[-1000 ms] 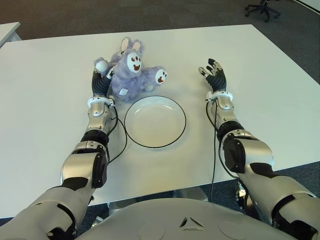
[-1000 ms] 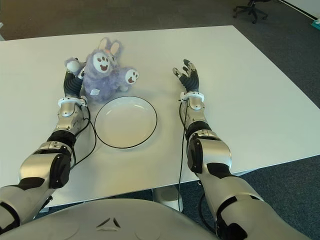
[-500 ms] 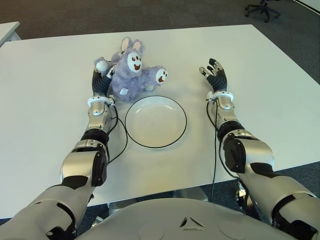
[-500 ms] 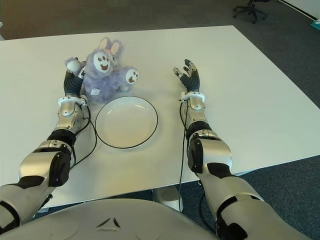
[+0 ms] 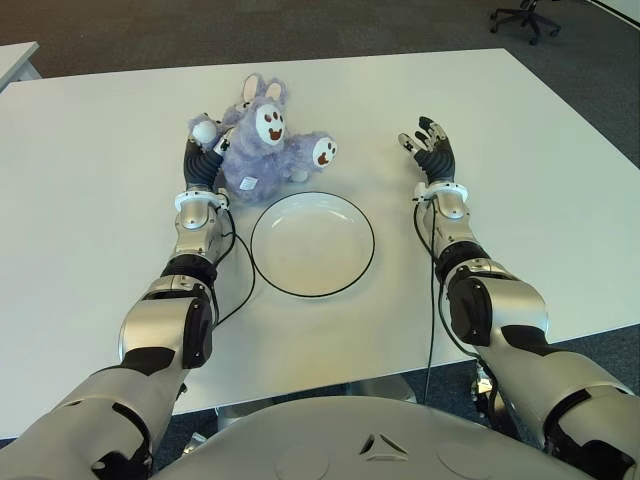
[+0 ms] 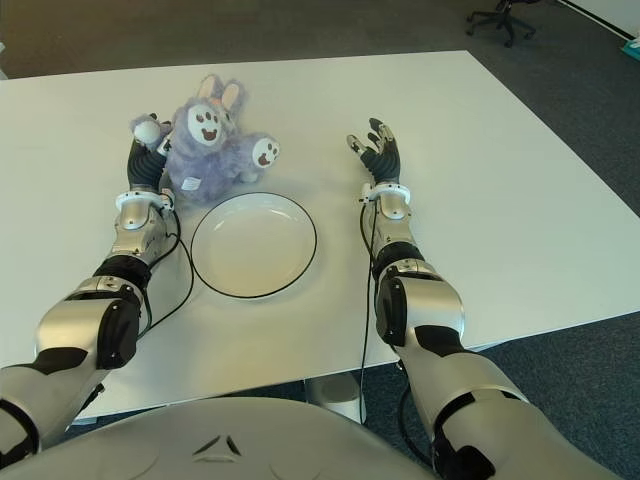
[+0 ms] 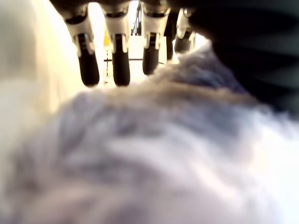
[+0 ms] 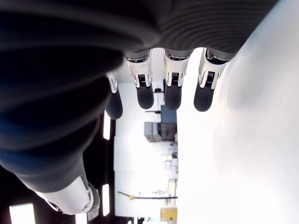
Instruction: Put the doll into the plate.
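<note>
A white table fills most of the eye views, and both arms stretch forward across it. Near its middle lies a round white plate with a dark rim, holding nothing. Just beyond the plate's far-left edge sits the doll, a fluffy purple rabbit with white paws, on the tabletop and outside the plate. The left hand is pressed against the doll's left side, beneath one raised white paw. Its wrist view adds what the eye views hide: the fingers extend nearly straight, side by side, over purple fur that fills the picture, not wrapped around it; a firm hold is not visible. The right hand shows well to the right of the plate, palm turned inward, with nothing in it. Its wrist view shows the fingers extended and slightly apart beside bare tabletop. An office chair stands on the carpet beyond the table.
</note>
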Tool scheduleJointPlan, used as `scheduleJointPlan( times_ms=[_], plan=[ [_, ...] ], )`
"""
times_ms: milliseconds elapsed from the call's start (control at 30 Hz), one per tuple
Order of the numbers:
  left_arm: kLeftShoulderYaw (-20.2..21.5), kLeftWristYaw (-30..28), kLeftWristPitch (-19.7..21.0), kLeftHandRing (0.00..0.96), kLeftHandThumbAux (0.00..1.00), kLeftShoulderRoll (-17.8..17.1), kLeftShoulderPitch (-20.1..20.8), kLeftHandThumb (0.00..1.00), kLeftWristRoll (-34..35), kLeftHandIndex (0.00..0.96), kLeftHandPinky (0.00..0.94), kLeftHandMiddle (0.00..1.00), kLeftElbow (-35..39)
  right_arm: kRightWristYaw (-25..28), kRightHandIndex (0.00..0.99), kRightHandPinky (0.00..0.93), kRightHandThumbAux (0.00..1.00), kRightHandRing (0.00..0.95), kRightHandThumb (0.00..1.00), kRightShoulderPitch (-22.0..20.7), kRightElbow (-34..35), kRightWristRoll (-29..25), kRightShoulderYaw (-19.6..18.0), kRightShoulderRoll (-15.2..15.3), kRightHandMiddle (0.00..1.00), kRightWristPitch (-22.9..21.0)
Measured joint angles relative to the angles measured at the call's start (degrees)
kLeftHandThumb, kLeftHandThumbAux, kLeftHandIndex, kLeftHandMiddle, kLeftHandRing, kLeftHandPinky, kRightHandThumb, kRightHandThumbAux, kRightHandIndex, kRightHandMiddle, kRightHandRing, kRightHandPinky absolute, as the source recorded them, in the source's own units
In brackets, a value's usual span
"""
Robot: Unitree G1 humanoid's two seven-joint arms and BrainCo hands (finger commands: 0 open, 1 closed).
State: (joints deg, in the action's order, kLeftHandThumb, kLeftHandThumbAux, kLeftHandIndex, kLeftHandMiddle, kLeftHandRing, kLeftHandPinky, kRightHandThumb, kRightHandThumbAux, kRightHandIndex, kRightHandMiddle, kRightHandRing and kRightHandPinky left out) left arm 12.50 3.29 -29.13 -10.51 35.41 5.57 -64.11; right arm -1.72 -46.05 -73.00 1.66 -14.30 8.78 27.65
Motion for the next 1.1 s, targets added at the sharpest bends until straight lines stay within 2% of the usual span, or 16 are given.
scheduleJointPlan(
  times_ms=[800,1100],
  plan=[
    [-0.04,0.02,1.92,0.205,0.638,-0.92,3.49,0.108,-0.32,0.0,0.207,0.173,-3.59,0.01,0.147,0.113,0.751,0.08,0.385,-0.29,0.03,-0.05,-0.29,-0.02,0.101,0.01],
    [0.05,0.03,2.37,0.189,0.682,-0.92,4.17,0.162,-0.39,0.024,0.208,0.164,-3.93,0.05,0.158,0.11,0.762,0.078,0.391,-0.39,0.05,-0.1,-0.45,-0.01,0.098,0.01]
  ],
)
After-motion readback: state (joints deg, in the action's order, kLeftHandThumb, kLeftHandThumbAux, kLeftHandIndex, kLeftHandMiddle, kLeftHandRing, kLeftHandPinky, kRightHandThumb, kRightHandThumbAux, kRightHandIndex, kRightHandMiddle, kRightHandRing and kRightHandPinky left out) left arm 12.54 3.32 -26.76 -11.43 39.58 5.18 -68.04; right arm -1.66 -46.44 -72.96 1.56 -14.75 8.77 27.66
